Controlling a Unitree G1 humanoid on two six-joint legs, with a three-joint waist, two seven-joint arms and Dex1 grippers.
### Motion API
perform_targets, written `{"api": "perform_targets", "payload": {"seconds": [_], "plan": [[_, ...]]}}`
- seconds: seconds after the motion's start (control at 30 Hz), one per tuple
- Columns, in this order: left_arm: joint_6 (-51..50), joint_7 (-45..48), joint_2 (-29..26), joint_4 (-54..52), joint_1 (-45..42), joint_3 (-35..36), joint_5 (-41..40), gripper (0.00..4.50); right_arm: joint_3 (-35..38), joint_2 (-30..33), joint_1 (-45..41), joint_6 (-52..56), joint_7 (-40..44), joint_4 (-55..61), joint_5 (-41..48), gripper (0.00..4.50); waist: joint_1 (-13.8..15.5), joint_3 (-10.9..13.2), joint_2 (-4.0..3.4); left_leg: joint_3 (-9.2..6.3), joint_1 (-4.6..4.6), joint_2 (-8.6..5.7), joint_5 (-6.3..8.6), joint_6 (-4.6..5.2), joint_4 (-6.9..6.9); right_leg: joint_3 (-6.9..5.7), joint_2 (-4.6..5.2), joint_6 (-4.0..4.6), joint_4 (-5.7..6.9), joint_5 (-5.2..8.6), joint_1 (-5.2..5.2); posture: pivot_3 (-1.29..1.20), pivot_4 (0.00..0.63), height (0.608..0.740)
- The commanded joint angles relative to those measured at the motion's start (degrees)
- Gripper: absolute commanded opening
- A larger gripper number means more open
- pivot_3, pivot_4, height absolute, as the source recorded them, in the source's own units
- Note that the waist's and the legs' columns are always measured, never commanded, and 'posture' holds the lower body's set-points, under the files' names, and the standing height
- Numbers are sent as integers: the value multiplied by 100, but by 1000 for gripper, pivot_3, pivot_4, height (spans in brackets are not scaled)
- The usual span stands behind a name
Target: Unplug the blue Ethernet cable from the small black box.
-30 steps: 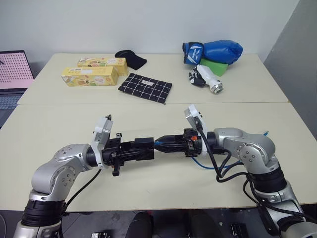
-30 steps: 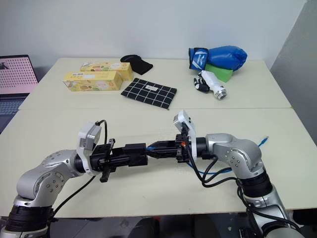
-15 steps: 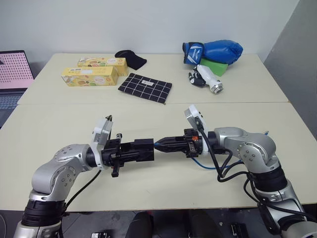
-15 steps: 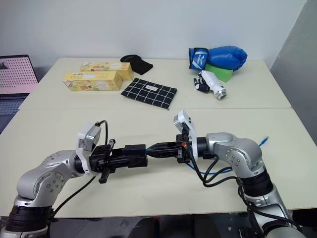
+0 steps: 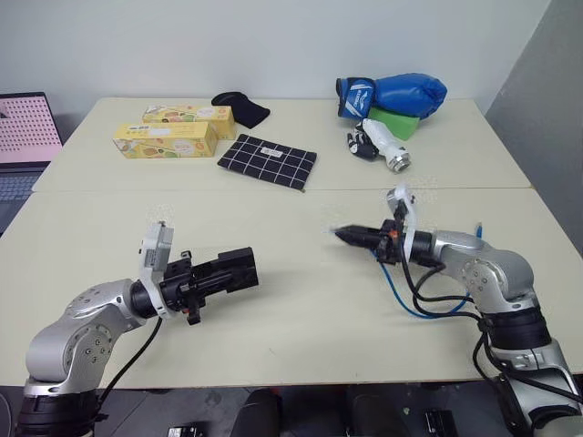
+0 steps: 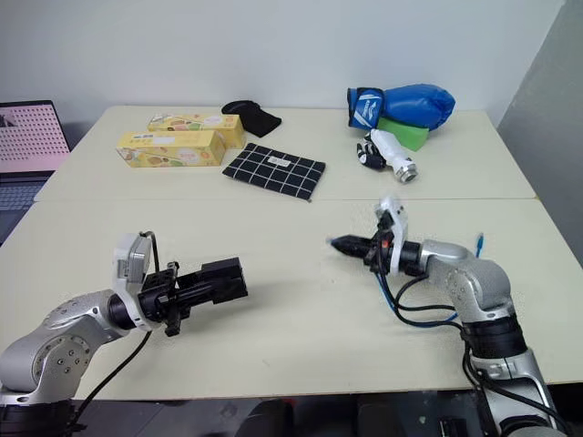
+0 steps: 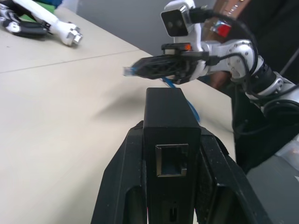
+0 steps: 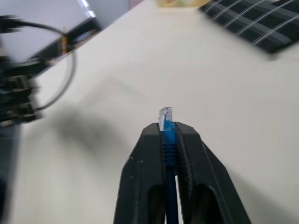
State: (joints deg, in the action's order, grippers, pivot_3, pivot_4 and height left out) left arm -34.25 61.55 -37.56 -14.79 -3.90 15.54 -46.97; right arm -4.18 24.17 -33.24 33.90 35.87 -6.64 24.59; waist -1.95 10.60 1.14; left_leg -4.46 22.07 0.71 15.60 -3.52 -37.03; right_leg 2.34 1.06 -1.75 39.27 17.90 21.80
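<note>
The blue Ethernet cable [image 5: 412,296] is free of the small black box [image 5: 234,269]: its clear plug end juts from the tip of the right tool [image 8: 168,131], whose two black fingers [image 8: 147,161] are pinched tight on the blue cord just behind the plug. From that grip the cord drops in a loop beneath the right forearm onto the bench [image 5: 301,337], and its far plug end shows just past the right elbow. The small black box sits clamped between the fingers of the left tool [image 7: 168,154], held off the bench surface, its empty socket [image 7: 172,160] facing outward on the near edge in the left wrist view. Box and plug stand well apart over the front half of the bench, roughly facing one another. Toward the back of the bench lie two yellow cartons [image 5: 166,140] side by side, a black cloth with a white grid [image 5: 267,161] just to their right, and a black fabric lump [image 5: 240,107] behind them. At the far right rest a blue boxing glove [image 5: 396,93] upon a green block [image 5: 402,122], with a white handheld device [image 5: 381,144] in front. A laptop [image 5: 25,137] stands at the left edge.
</note>
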Motion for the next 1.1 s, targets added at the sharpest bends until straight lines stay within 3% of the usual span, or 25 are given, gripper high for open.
{"api": "perform_targets", "payload": {"seconds": [0.03, 0.13, 0.2, 0.33, 0.47, 0.6, 0.73, 0.9, 1.1], "plan": [[29, -500, 116, -123, -205, 51, 44, 793, -231, -132, -218, -1314, -695, -1059, -1153, 39, 4, 0, 0, 2, 0, 0, 0, 0, 0, 1, 0, 0, 2, 0, 1, 0, 150, 740], [-4, -905, 255, -78, -389, 4, 124, 793, -337, -252, -310, -1800, -981, -1804, -1646, 39, 5, 0, 1, 2, 6, 1, 0, -1, -1, 1, 0, 0, 0, 0, 5, 0, 150, 740], [-30, -1038, 290, -102, -433, 0, 144, 793, -293, -264, -282, -1865, -815, -1859, -1652, 750, 3, 0, 0, 4, 8, 2, -1, -1, -1, 3, 1, 0, 0, 0, 5, 0, 150, 740], [31, -1510, 431, -75, -550, 77, 237, 793, -121, -117, -173, -1795, -463, -1481, -1519, 1639, -1, 0, 0, 5, 6, 4, 0, -1, -1, 4, 1, 0, 0, 0, 4, 0, 150, 740], [117, -2284, 485, 240, -723, 77, 818, 793, 18, 234, 59, -1742, 374, -229, -1087, 2659, 13, 0, 0, 0, 8, 4, 0, -1, -1, 0, 1, 0, 0, 0, 4, 0, 150, 740], [1093, -2748, 718, 693, -757, 190, 1575, 793, -162, 452, 115, -1278, 1061, 1180, -555, 2659, -12, 0, -1, 0, 7, 4, 0, 0, 0, 2, 2, 0, 0, 0, 4, 0, 150, 740], [2465, -3391, 986, 1479, -905, 207, 2520, 793, -659, 254, -167, -848, 1292, 1807, -427, 2659, 0, 0, -1, -6, 6, 6, 0, -1, 0, -4, 2, 1, -5, 0, 3, 0, 150, 740], [3798, -4000, 1283, 2817, -1215, 193, 3227, 793, -1329, -45, -580, -616, 1528, 1875, -612, 2659, 25, 0, 0, -8, 6, 3, -1, -1, -3, -7, 10, 1, -4, -1, 2, 0, 150, 740], [4960, -4231, 1402, 4193, -1612, 133, 3565, 793, -1593, -204, -801, -671, 1642, 1621, -817, 2659, 47, -5, 7, -13, 27, -5, -1, -2, -9, -16, 14, -6, -16, -5, 6, 0, 150, 740]]}}
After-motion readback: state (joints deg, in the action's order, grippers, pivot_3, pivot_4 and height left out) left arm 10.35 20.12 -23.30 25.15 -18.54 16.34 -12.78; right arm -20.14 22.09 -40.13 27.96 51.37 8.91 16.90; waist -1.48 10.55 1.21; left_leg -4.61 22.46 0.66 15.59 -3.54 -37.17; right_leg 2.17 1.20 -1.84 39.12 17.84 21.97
